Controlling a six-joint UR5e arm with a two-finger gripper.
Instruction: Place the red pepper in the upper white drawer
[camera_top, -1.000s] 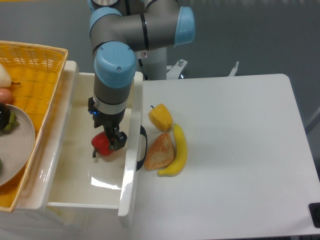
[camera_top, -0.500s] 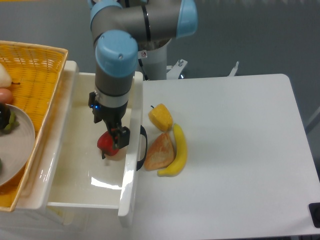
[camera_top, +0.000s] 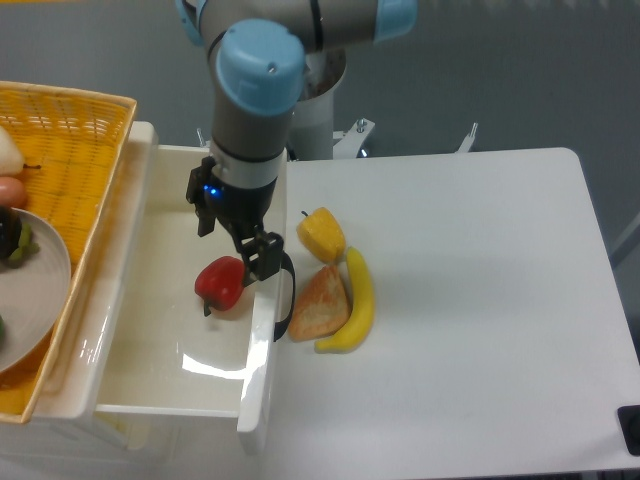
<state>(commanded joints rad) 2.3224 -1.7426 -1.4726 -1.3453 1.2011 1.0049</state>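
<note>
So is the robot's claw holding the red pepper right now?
No, the red pepper lies in the upper white drawer, beside the gripper.

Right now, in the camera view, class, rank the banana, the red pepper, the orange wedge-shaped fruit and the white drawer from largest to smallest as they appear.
1. The white drawer, by far the largest.
2. The banana, the longest fruit.
3. The orange wedge-shaped fruit.
4. The red pepper, the smallest, though it sits lower in the drawer, which may shrink it slightly.
</note>
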